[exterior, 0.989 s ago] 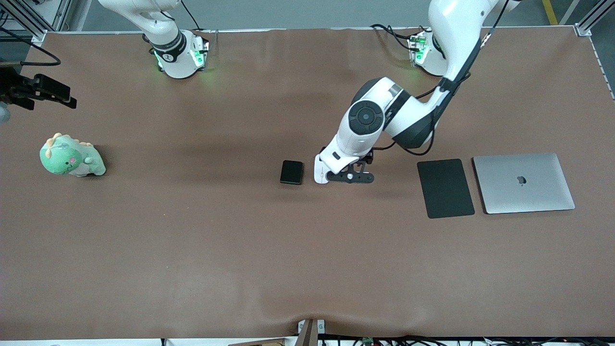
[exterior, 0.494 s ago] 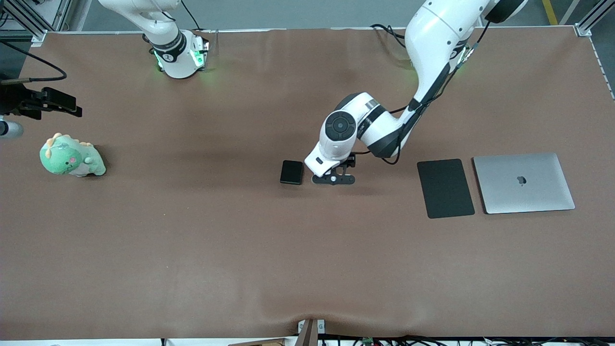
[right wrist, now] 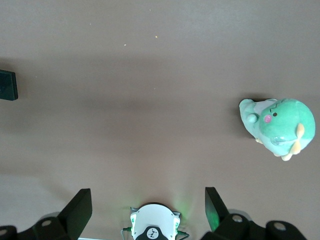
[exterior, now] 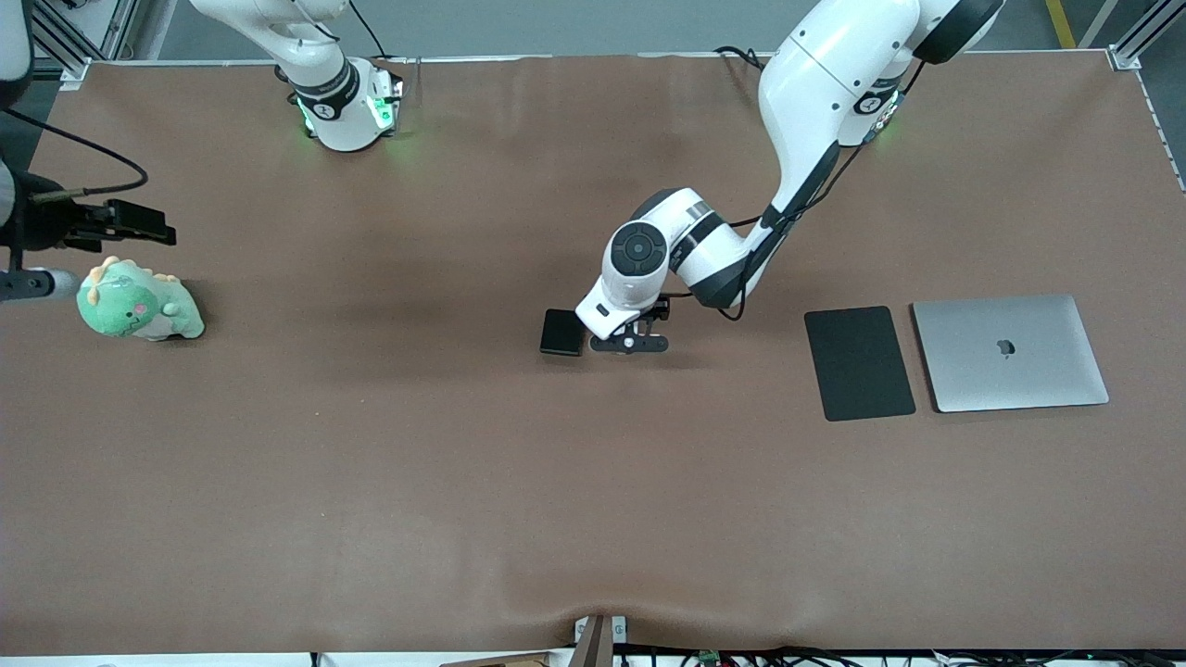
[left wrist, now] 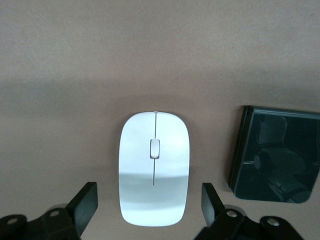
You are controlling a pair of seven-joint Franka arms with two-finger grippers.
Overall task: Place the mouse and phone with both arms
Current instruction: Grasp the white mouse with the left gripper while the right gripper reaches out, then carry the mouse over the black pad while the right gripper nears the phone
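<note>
In the left wrist view the white mouse [left wrist: 154,167] lies flat on the brown table, with the black phone [left wrist: 274,155] close beside it. My left gripper [left wrist: 148,205] is open. Its two fingers straddle the mouse's rear end, with a gap on each side. In the front view the left gripper [exterior: 630,344] is low at the table's middle and its hand hides the mouse, while the phone [exterior: 561,332] shows beside it toward the right arm's end. My right gripper [right wrist: 147,206] hangs open and empty, up near the right arm's end [exterior: 139,222].
A flat black mouse pad [exterior: 859,362] and a closed silver laptop [exterior: 1010,352] lie side by side toward the left arm's end. A green plush dinosaur [exterior: 137,302] sits near the right arm's end, just below the right gripper in the front view.
The left arm has swung toward the phone and come down over the mouse, and its fingers have drawn in a little. The right gripper has drifted in over the table near the plush.
</note>
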